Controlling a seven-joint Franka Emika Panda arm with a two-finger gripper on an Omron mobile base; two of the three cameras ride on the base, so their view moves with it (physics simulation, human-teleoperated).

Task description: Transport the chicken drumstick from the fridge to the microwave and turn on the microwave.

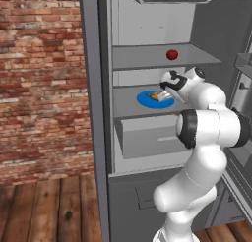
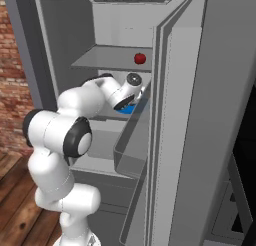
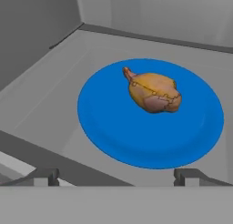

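1. The gripper is seen with fingers spread wide, nothing held.
2. The chicken drumstick is pictured on a blue plate, on the fridge middle shelf.
3. A red fruit is shown on the shelf above.

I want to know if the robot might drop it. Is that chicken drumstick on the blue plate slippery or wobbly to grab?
Probably a bit tricky. The chicken drumstick is lumpy and rounded, narrowing to a thin end, so it may twist or slip between the fingers. It looks small, so likely light. It lies loose on the flat blue plate, so a nudge could slide it rather than roll it far.
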